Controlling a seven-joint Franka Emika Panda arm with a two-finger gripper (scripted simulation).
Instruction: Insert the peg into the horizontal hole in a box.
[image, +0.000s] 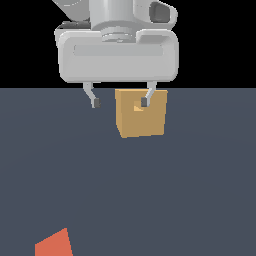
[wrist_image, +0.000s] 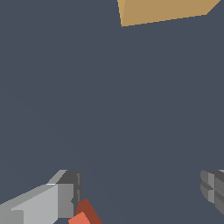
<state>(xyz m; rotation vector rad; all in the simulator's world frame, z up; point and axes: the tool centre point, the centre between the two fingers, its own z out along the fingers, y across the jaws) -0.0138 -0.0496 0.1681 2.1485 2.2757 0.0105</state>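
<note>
The tan box (image: 140, 113) sits on the dark floor at the middle of the exterior view, with its small square hole (image: 138, 107) in the face toward the camera. Part of the box also shows in the wrist view (wrist_image: 162, 11). The orange-red peg (image: 54, 244) lies on the floor at the exterior view's lower left, partly cut off by the frame edge. A corner of the peg shows in the wrist view (wrist_image: 84, 214) beside one finger (wrist_image: 52, 202). My gripper (image: 120, 102) is open and empty, held high, with one fingertip overlapping the box's face in the picture.
The dark grey floor (image: 190, 190) stretches between the box and the peg. Beyond the floor's far edge the background is black.
</note>
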